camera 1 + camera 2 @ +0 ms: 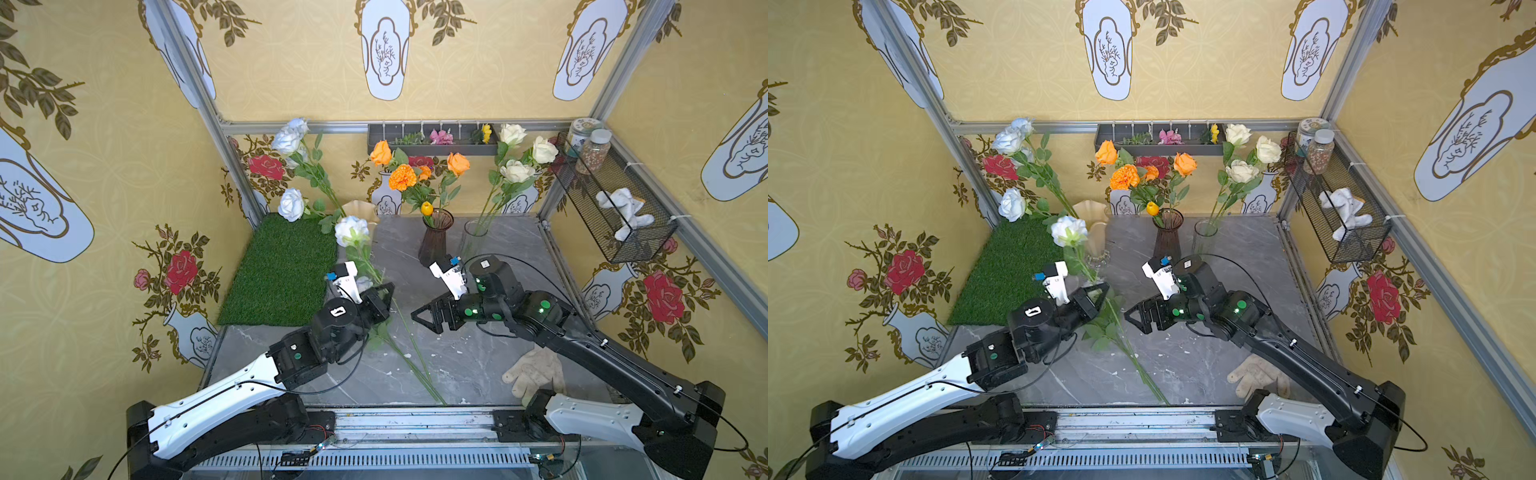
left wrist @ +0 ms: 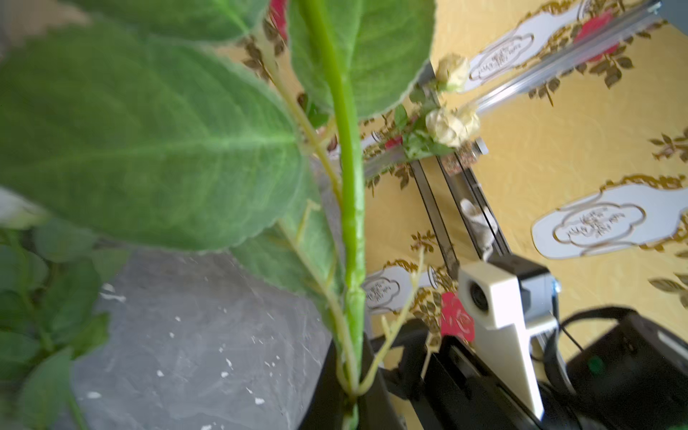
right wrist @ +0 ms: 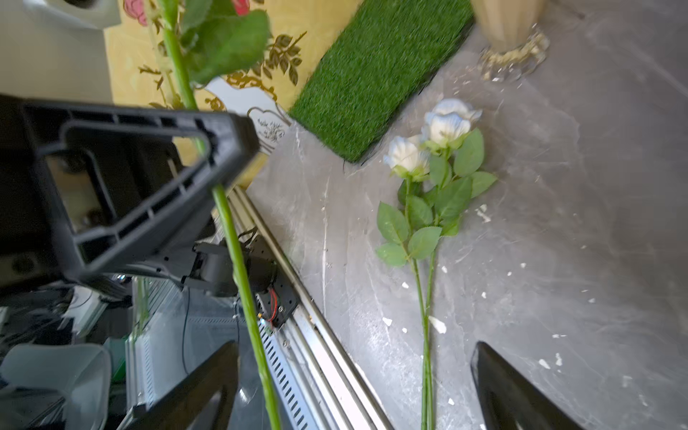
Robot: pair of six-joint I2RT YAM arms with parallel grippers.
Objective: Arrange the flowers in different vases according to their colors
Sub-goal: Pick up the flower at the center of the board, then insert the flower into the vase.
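Stem first: the left fingers [image 1: 386, 291] are pinched tight on the green stalk of a pale blue-white rose [image 1: 351, 230]. The bloom leans toward eleven o'clock and a long tail of stem hangs below the grip. The right fingers [image 1: 426, 318] stand wide apart at about four o'clock from them, holding nothing and close to the stalk without touching it.

The rose's colour matches the pale roses [image 1: 291, 139] already standing in the cream vase [image 1: 358, 206] with the ruffled rim, at eleven o'clock beside the grass mat [image 1: 282, 270]. The purple vase [image 1: 434, 243] at one o'clock carries the orange blooms, so it is one to steer past.

To do this well, I would lift until the stem's tail clears that flared rim. Then turn the rose upright over the mouth and lower it straight, easing the tail in between the stalks already there. The broad leaves near the grip could snag on the rim, so go slowly. Two more pale roses [image 3: 443, 128] lie on the grey surface [image 1: 457, 365], waiting.
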